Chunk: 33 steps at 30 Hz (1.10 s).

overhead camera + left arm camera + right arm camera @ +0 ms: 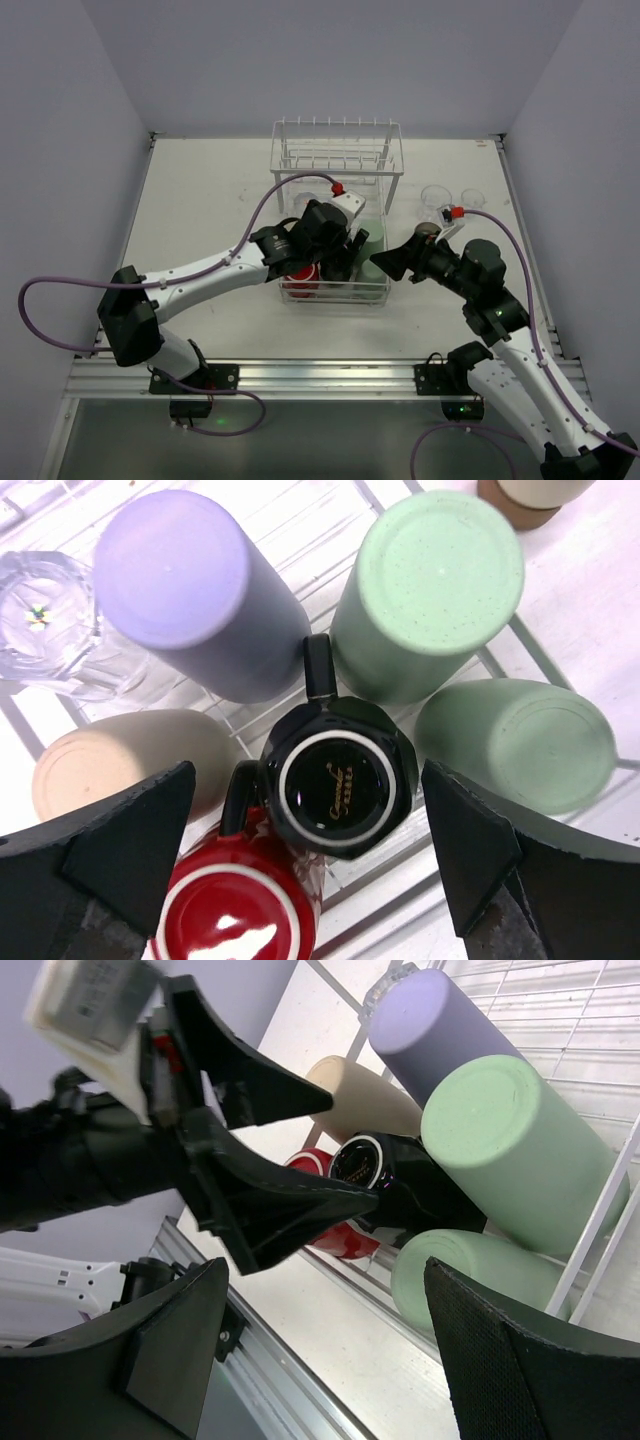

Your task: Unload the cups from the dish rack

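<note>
The white dish rack [290, 160] stands mid-table, its near basket packed with upturned cups. From the left wrist I see a lavender cup [180, 580], two pale green cups [430, 580] [520, 740], a tan cup [110, 765], a clear cup [45, 610], a black handled cup [338, 785] and a red cup [235, 910]. My left gripper [310, 845] hangs open just above the black cup, one finger on each side and gaps on both. My right gripper [320, 1350] is open and empty beside the rack's right front corner, close to the lower green cup [460, 1270].
Clear cups [436, 195] stand on the table right of the rack, and a tan cup with a brown base [530, 495] is beside them. The rack's raised pronged shelf [338, 125] is at the back. The two grippers [335, 255] [392, 265] are close together.
</note>
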{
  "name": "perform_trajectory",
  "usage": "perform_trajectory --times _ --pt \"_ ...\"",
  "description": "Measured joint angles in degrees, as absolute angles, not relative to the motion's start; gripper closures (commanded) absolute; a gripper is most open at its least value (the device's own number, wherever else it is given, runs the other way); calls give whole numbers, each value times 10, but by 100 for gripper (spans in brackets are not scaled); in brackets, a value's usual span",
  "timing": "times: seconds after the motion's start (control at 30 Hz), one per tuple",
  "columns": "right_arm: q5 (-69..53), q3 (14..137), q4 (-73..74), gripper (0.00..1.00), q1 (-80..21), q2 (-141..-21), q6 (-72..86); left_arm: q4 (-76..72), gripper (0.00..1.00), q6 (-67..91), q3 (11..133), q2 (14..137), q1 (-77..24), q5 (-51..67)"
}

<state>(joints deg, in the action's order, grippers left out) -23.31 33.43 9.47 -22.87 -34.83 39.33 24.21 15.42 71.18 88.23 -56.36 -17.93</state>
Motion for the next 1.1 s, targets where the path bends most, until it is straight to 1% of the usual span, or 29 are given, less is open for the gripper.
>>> perform_trajectory --times 0.17,0.37,0.7,0.8,0.87,0.97,1.0,1.03,1.1 --pt "-233 334 95 18 -229 -349 392 255 0 158 712 846 -563 -170" --pt "-233 333 95 18 -229 -347 392 260 0 160 705 842 -563 -157" --pt "-233 333 95 18 -229 -347 390 262 0 161 704 888 -563 -154" --pt "-233 333 96 18 -229 -347 389 262 2 161 704 907 -563 -154" --pt "-233 333 97 17 -229 -347 388 261 6 161 704 917 -563 -154" --pt "-233 333 98 17 -229 -347 386 260 18 164 703 925 -562 -154" --pt "-233 333 98 17 -229 -347 385 258 25 165 702 925 -562 -154" --pt "-233 333 98 17 -229 -347 385 257 38 166 702 925 -562 -153" --pt "-233 333 98 16 -229 -348 385 254 49 167 702 925 -561 -153"
